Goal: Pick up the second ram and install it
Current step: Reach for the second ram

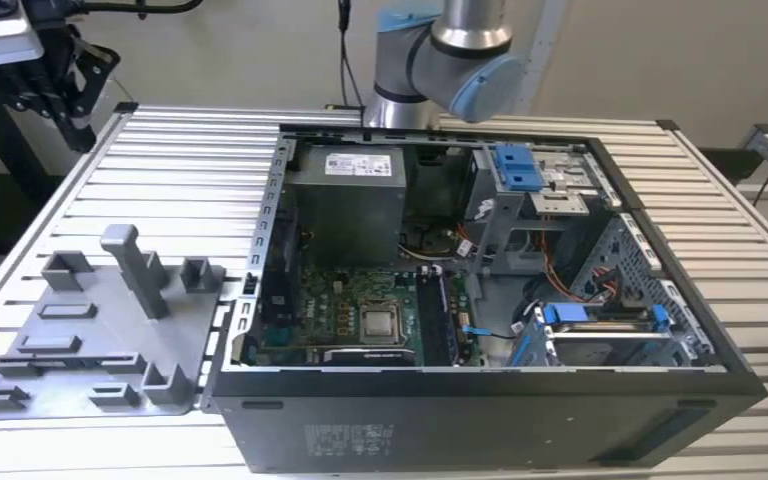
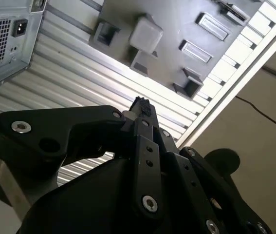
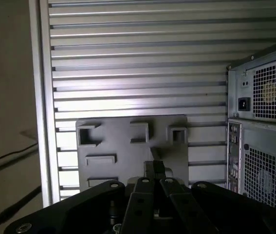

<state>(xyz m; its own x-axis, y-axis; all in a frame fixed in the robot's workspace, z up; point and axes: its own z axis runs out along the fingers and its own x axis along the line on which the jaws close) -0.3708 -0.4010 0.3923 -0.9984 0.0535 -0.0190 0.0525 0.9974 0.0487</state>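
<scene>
grey moulded tray (image 1: 104, 350) is lying on the slatted table (image 1: 197, 150) at the exterior view's left of the open computer case (image 1: 491, 430), and a thin dark stick is lying across two of its front pockets. the gripper (image 1: 77, 118) is hovering above the table's far corner, well apart from the case. in both wrist views its fingers (image 2: 146, 146) are lying drawn together, tips meeting, with nothing showing between them. inside the case, dark sticks are standing in the slots just beside the processor (image 1: 381, 322) on the green motherboard (image 1: 311, 300), toward the exterior view's right. i am judging the second ram (image 1: 434, 318) to be still on the tray, though i cannot tell one stick from its neighbour. by that reading, pick-up and seating are looking still to come; whether the latches are gripping fully is too small to tell.
</scene>
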